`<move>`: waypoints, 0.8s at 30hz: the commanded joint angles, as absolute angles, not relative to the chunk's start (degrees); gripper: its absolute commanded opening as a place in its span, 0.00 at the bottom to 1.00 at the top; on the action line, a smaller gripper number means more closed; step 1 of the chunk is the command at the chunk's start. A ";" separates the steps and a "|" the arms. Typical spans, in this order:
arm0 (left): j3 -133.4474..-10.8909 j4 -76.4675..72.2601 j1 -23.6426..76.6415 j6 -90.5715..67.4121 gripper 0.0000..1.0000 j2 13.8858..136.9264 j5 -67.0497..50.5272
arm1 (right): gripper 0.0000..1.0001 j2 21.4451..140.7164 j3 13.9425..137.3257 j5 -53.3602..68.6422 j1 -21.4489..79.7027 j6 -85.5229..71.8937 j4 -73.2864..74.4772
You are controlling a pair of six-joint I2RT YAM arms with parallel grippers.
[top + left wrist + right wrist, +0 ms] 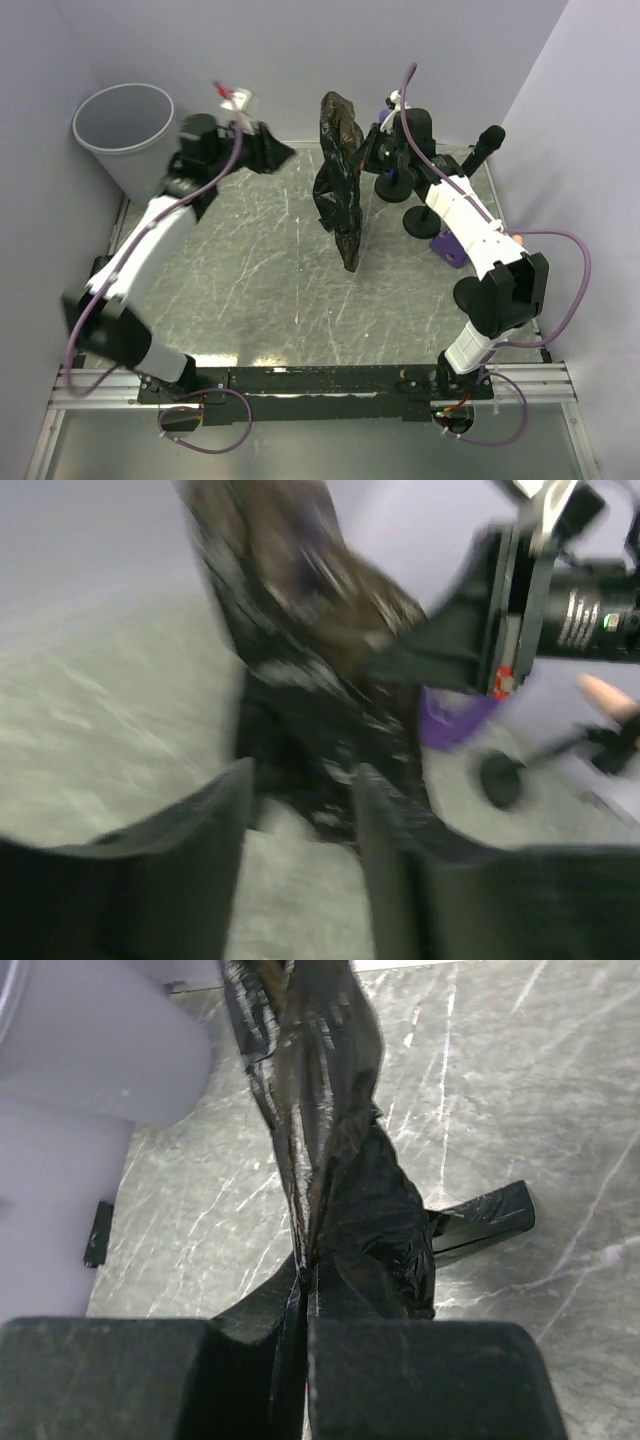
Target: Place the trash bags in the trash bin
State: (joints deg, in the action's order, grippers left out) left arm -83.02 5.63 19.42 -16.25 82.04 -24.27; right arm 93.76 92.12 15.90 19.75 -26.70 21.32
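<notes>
Grey marbled table (250, 290): my right end effector (305, 1300) is clamped tight on the black trash bag (340, 190), which hangs above mid-table. My left end effector (300, 810) is part open and empty, between the bag and the trash bin (130, 165) in the far-left corner.

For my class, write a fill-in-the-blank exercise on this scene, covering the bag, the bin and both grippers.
1. The hanging trash bag is ____ in colour.
2. The right gripper is ____ on that bag.
3. The trash bin stands on the robot's ____ side.
4. The left gripper, jaws apart, holds ____.
Missing words: black; shut; left; nothing.
</notes>
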 commanded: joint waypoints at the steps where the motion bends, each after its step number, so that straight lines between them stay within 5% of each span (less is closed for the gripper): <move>1: -84.27 0.53 21.88 -30.05 0.59 92.88 -41.30 | 0.00 94.39 92.64 12.48 20.04 -28.04 21.27; 8: -90.17 -8.88 21.97 -42.97 0.83 103.61 -45.35 | 0.00 93.60 88.86 14.67 19.16 -29.79 19.51; 15: -93.94 -10.03 22.50 -46.24 0.84 108.54 -44.65 | 0.00 94.57 88.95 15.99 18.64 -31.63 18.02; 24: -96.15 -7.90 24.08 -47.55 0.85 112.76 -41.22 | 0.00 95.01 85.43 32.06 17.67 -39.45 9.33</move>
